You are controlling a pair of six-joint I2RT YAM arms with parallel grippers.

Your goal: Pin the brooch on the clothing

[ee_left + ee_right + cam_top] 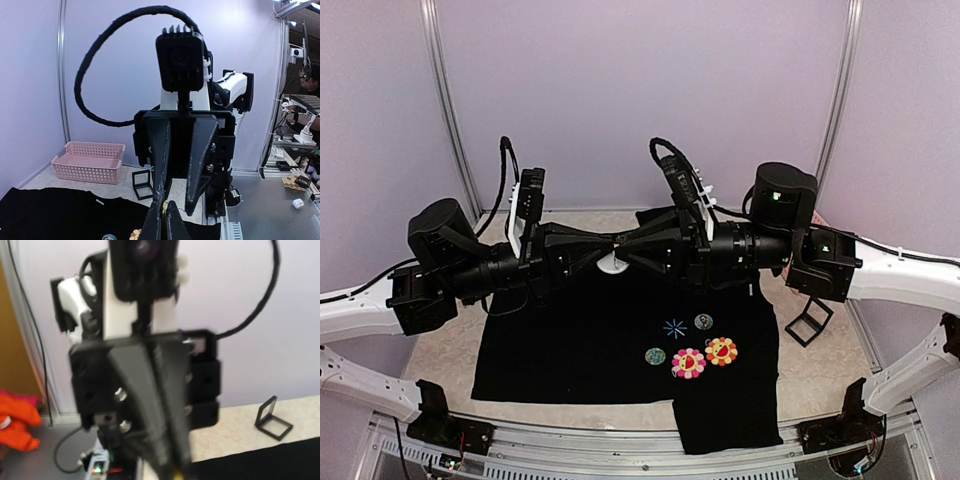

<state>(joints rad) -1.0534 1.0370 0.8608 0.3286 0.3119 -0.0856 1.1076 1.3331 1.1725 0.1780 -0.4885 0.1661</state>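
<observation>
The black shirt lies flat on the table with a light-blue star mark, a pink flower badge and an orange one. Both arms meet tip to tip above its upper edge. My left gripper is shut on a small yellow brooch piece. My right gripper faces it with its jaws apart, one finger touching the left tips. A small white piece shows just under the tips. The right wrist view is blurred.
Two small round badges also sit on the shirt. A black open frame box stands right of the shirt. A pink basket stands by the wall. An orange cloth lies off the table.
</observation>
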